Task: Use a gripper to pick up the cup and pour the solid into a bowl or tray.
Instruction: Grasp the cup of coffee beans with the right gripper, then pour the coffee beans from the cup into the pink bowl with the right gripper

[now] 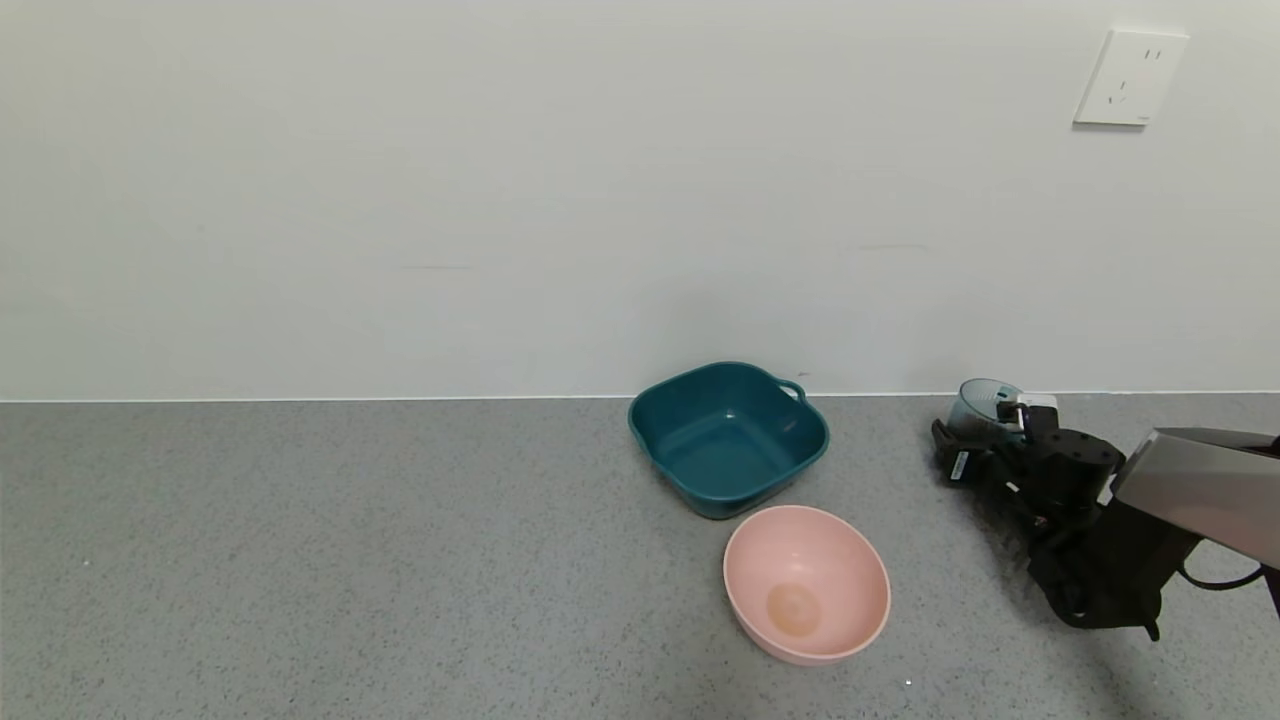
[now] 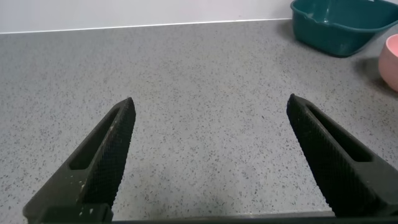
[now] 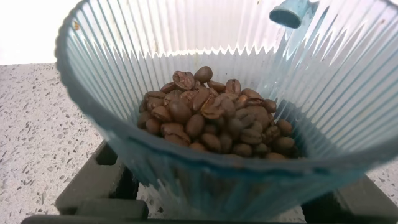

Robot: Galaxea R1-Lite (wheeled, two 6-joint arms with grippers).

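The cup (image 1: 983, 403) is a ribbed translucent blue tumbler standing on the counter at the far right, close to the wall. My right gripper (image 1: 985, 428) sits around its lower part, with a black finger (image 3: 87, 186) against each side, shut on it. In the right wrist view the cup (image 3: 205, 174) fills the frame and holds a pile of brown beans (image 3: 214, 121). The pink bowl (image 1: 806, 583) stands empty, to the left of the right arm and nearer to me. My left gripper (image 2: 210, 102) is open and empty over bare counter, out of the head view.
A teal tub with a handle (image 1: 728, 438) stands just behind the pink bowl, near the wall; it also shows in the left wrist view (image 2: 339, 25), beside the pink bowl's rim (image 2: 392, 59). A grey speckled counter (image 1: 350, 560) stretches to the left. A wall socket (image 1: 1130, 78) is at the upper right.
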